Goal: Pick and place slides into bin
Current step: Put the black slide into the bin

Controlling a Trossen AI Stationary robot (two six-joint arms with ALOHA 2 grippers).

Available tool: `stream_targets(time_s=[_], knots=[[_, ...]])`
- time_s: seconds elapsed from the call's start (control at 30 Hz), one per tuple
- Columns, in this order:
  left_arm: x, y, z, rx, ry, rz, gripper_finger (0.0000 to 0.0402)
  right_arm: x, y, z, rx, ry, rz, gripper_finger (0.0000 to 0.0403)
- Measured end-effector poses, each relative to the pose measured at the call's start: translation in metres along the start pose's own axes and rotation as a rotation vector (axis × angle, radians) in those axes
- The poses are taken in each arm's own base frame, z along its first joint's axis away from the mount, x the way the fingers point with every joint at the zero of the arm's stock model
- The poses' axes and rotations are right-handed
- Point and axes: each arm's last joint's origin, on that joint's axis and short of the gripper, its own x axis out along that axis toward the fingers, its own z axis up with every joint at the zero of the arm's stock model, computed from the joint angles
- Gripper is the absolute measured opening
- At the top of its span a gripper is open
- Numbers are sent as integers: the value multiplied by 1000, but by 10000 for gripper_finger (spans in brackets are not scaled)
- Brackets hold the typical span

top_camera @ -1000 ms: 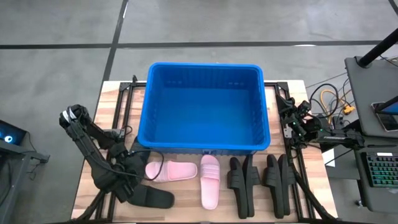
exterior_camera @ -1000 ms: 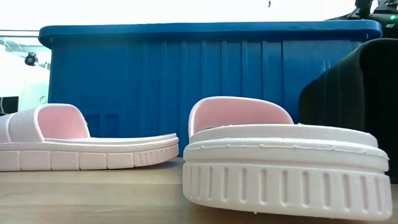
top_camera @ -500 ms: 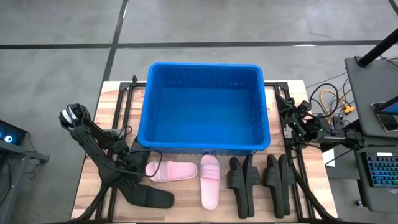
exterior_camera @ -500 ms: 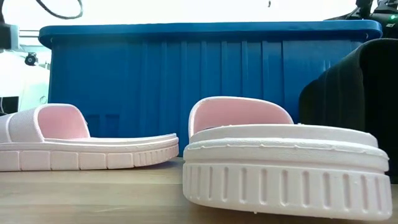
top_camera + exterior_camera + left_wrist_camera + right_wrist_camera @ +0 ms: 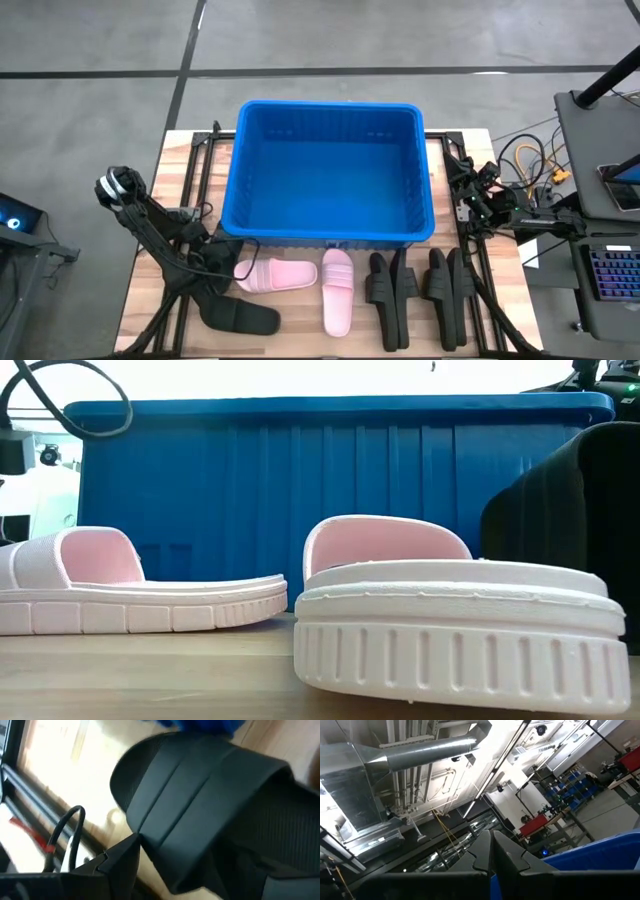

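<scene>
The blue bin (image 5: 327,232) stands at the table's far middle. Two pink slides (image 5: 275,275) (image 5: 337,290) lie on their soles in front of it, also in the low view (image 5: 140,585) (image 5: 450,630). Several black slides (image 5: 390,295) (image 5: 445,295) stand on edge to their right. Another black slide (image 5: 245,318) lies at the near left, and my left gripper (image 5: 210,290) is over a second one behind it, by the bin's near left corner. It fills the left wrist view (image 5: 200,810). My right gripper (image 5: 470,195) is shut and rests at the table's right edge, pointing up. My left gripper has the second black slide's end between its two fingers. One fingertip (image 5: 125,855) lies against the slide's side edge (image 5: 145,837); the other finger is hidden by the slide. The fingers slant down from the table's left. The slide's other end lies on the table.
Black rails run along the table's left (image 5: 195,185) and right sides (image 5: 455,170). A loop of the arm's cable (image 5: 60,400) shows at the low view's upper left. Bare wood lies left of the bin.
My left arm has come down and a little toward the bin and uncovered more of the black slide, which has stayed at the near left. The arm's cable has come into the low view's upper left.
</scene>
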Motion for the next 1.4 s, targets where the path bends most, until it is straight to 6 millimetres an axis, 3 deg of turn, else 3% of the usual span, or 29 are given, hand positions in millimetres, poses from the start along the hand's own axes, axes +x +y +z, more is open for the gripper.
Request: stream_targets(time_s=[0.47,0.87,1.0,1.4], knots=[[8,-1,1,-22,-62,-14,214,0,0,0,0,0,0,9],[7,-1,4,-28,-43,-8,52,0,0,0,0,0,0,9],[0,-3,5,-36,8,-33,8,0,0,0,0,0,0,9],[-42,5,20,16,69,-183,1,0,0,0,0,0,1,9]])
